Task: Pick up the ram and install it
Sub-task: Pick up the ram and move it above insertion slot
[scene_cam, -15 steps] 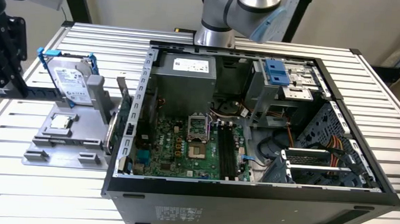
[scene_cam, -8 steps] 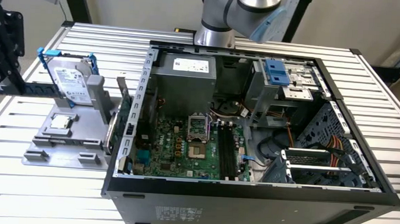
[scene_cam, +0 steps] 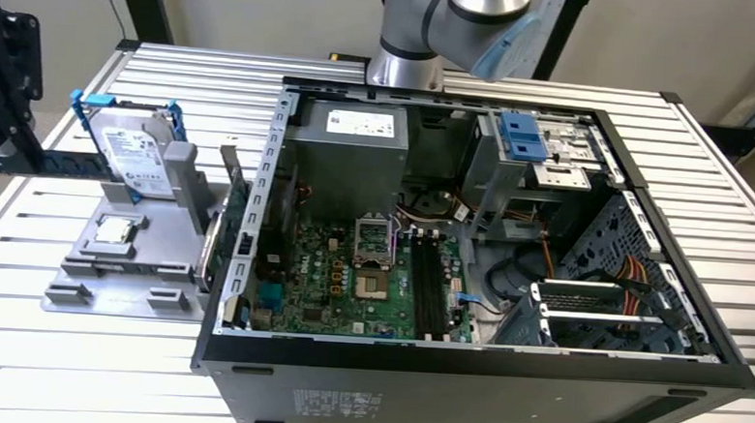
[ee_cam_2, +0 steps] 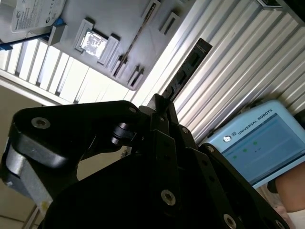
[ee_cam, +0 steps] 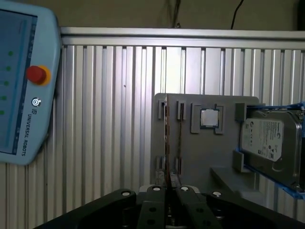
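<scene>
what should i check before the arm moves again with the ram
1. Grip: ok, the ram sticks out from between the end effector's fingers in both wrist views.
2. Straight in the grip: looks ok, it runs edge-on and straight in the first wrist view.
3. Clear of the gray fixture: ok, in the second wrist view the ram hangs over the ribbed table, apart from it.
4. Target free: looks ok, the memory slots in the open case look empty; latch positions cannot tell.
5. Lined up over the slots: not ok, the table, not the case, lies behind the ram.
</scene>
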{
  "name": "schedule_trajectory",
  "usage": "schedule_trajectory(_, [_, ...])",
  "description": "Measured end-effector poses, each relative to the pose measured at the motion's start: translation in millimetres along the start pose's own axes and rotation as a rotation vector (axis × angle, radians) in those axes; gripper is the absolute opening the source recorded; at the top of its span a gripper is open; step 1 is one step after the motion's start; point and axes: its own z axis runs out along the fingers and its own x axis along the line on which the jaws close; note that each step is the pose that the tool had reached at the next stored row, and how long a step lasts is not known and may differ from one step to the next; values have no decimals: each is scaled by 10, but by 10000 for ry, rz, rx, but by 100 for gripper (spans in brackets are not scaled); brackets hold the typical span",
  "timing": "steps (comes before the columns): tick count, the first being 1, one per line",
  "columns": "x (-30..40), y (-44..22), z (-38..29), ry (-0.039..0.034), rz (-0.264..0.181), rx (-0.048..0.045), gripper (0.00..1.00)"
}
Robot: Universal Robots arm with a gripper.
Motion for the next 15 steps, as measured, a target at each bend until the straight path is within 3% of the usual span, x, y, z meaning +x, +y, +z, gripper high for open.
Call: schedule_trajectory(15, [1, 2, -52, -1, 0, 1, 0])
